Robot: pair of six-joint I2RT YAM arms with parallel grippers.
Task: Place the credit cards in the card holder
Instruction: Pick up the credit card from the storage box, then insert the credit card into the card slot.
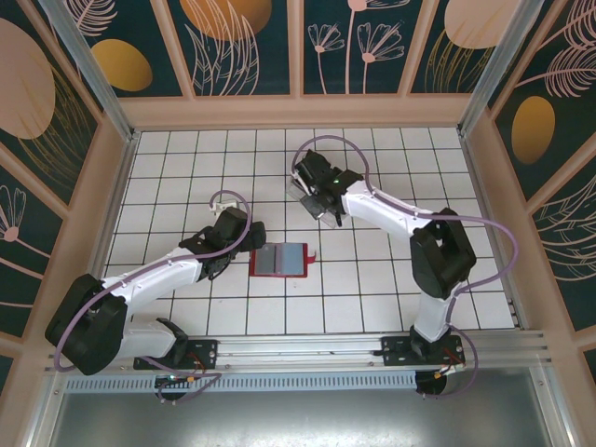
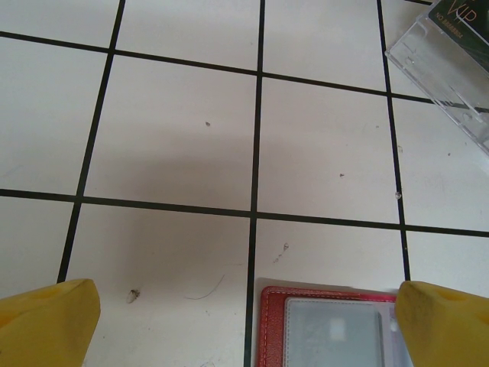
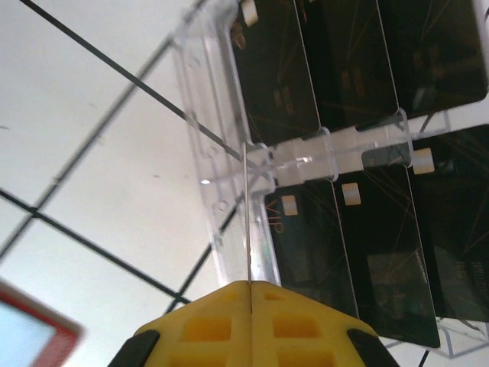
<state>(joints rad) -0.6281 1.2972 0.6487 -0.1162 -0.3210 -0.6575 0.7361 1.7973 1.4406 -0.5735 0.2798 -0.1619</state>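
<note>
White tiled tabletop (image 1: 177,168), black grid lines; a clear plastic tiered rack (image 3: 210,138) is held above it toward the back, teal floral panels (image 1: 242,56) behind.

Credit cards (image 3: 344,69) in rack (image 3: 202,130), behind card holder (image 1: 279,260) on table (image 1: 186,168); left gripper (image 1: 240,247) just left of holder.

The tabletop (image 1: 186,168) is white, ruled by dark lines into square tiles. Near its middle the red card holder (image 1: 279,260) lies open and flat, its greyish inner pockets facing up and a small tab at its right edge. Farther back and slightly to the right, well apart from it, a clear plastic rack (image 2: 447,84) is held above the tiles. A few dark specks (image 2: 134,294) dot the surface just beside the holder.
</note>
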